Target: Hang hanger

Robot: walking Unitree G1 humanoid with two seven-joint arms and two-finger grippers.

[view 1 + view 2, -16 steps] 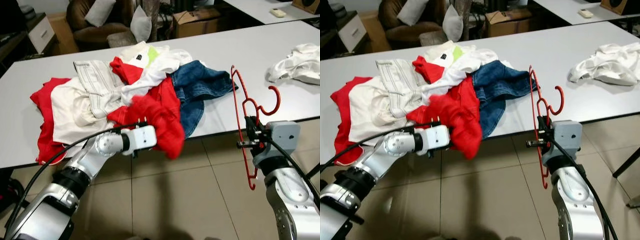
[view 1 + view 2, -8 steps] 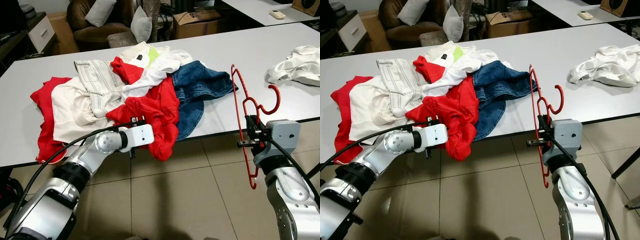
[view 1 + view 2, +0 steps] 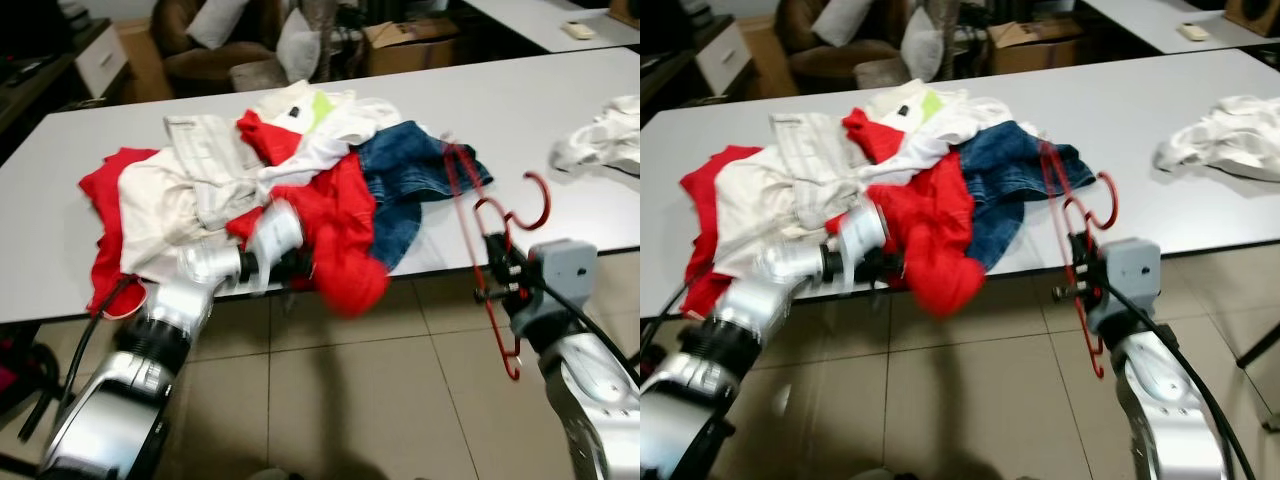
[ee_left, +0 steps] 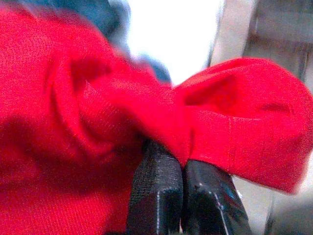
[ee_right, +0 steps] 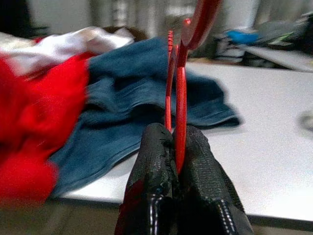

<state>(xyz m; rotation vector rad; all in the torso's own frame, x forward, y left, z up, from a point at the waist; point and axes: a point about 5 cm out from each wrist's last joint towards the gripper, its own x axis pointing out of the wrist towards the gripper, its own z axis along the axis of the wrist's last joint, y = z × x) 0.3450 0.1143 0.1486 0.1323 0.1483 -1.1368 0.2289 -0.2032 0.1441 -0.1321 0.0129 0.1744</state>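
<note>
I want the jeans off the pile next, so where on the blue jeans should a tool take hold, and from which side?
Probably the leg of the blue jeans that reaches the white table front edge, approached from the robot's side. That part lies free, while the upper part is buried under the red garment and white clothes. The red hanger stands close by.

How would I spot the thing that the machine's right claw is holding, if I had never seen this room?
Find the long white table heaped with clothes. At its near edge, beside the blue jeans, the right claw pinches a thin red hanger upright. Unlike the soft red garment nearby, it is a rigid wire-like frame with a curled hook.
</note>
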